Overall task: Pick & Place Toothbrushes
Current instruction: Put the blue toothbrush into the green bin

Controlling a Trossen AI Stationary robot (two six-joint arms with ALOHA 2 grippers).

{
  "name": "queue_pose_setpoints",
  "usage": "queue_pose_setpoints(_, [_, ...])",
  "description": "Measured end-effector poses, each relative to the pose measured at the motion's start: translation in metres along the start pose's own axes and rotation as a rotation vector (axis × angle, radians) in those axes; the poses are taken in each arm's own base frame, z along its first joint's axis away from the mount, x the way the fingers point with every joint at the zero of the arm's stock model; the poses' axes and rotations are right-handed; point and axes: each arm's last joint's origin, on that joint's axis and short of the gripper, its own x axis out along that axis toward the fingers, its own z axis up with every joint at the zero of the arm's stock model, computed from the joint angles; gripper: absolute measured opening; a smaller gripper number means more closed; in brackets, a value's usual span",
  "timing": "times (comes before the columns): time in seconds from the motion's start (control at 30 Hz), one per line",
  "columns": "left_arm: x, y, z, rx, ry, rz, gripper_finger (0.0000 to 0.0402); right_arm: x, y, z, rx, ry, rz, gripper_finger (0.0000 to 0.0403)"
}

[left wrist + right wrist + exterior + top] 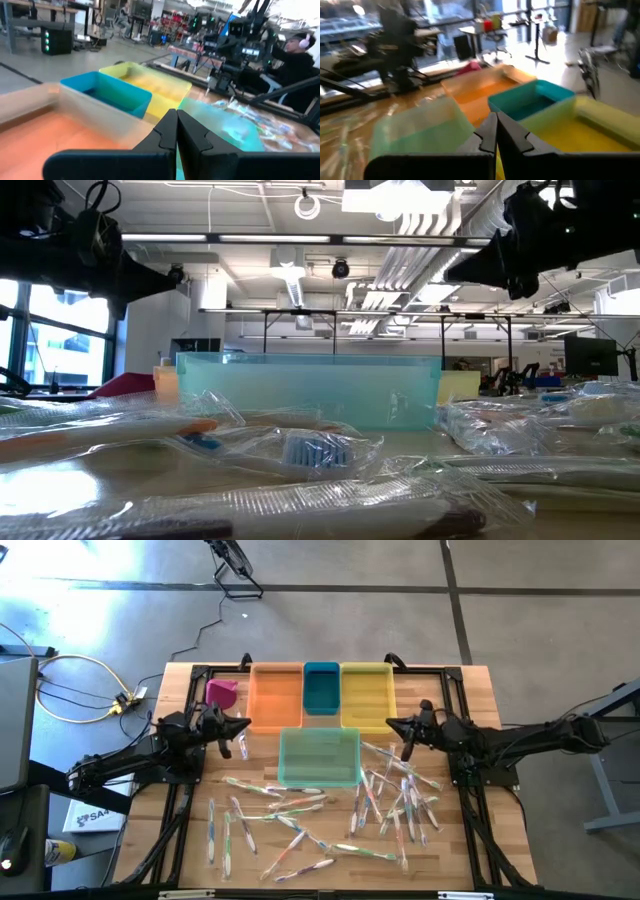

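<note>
From above, the toothbrushes point(330, 805) are seen scattered loose across the near half of the wooden table point(480, 690), most of them in clear wrappers, in a thin spread on the left and a denser heap on the right. Beyond them stand the green bin point(319, 757), the orange bin point(276, 696), the blue bin point(321, 688) and the yellow bin point(367, 695), with a pink bin point(222, 692) tipped at the far left. No toothbrush can be made out inside any bin, so the sorting is judged not yet begun. The left gripper point(240, 727) is held above the table beside the orange bin, the right gripper point(392, 724) beside the yellow bin; both are closed and nothing is carried.

In the low view, wrapped toothbrushes point(300, 450) are spread over the foreground, and the green bin point(310, 390) appears empty through its translucent wall. Both arms are raised well clear of the table.

In the left wrist view, the left gripper point(176, 118) is shown with its fingers pressed together, empty, pointing over the orange, blue and yellow bins.

In the right wrist view, the right gripper point(496, 120) is likewise shut on nothing, to the right of the green bin point(420, 127). Every toothbrush is therefore left to be picked up.
</note>
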Motion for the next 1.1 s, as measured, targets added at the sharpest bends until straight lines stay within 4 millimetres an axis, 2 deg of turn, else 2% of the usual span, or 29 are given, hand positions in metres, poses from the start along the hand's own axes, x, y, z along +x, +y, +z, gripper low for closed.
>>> queue_pose_setpoints(0.33, [0.0, 0.0, 0.0, 0.024, -0.002, -0.002, 0.0, 0.028, 0.022, 0.038, -0.128, 0.29, -0.063, 0.0002])
queue_pose_setpoints(0.67, [0.0, 0.0, 0.0, 0.026, -0.002, -0.002, 0.0, 0.045, 0.029, 0.023, -0.073, 0.577, -0.124, 0.0002])
queue_pose_setpoints(1.1, [0.0, 0.0, 0.0, 0.026, -0.002, -0.003, 0.0, 0.053, 0.032, 0.019, -0.148, 0.588, -0.077, 0.0002])
